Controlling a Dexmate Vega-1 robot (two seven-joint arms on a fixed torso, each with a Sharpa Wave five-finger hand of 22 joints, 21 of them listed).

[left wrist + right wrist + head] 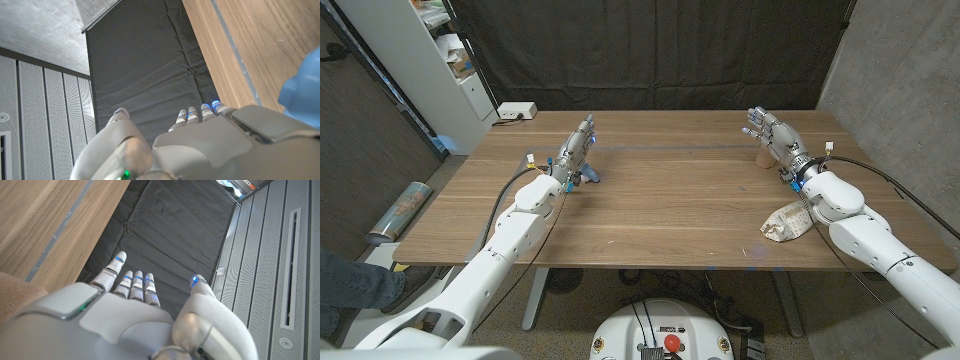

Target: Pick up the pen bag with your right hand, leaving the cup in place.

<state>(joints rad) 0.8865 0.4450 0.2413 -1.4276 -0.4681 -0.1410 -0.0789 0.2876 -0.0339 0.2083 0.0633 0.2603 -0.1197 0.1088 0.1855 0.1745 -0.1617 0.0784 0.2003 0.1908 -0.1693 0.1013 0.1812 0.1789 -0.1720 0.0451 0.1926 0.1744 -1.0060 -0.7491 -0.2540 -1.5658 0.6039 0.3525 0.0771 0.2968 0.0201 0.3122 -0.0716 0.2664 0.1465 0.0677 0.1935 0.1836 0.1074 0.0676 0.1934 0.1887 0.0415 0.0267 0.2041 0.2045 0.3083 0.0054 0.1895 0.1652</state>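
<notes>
Reaching out over the far right of the wooden table, the right hand holds nothing, its fingers straight and slightly apart with the thumb set off to one side. Just beneath and beside it sits a small tan cup, partly hidden by the hand; whether the two touch cannot be told. The pen bag, a crumpled beige pouch, lies near the table's near right edge, just beside the right forearm and well apart from the hand. On the left side, the left hand stands above the far left part of the table with its fingers extended and close together, gripping nothing. A small blue object lies on the table just beside that wrist. A white power strip rests at the far left corner.
</notes>
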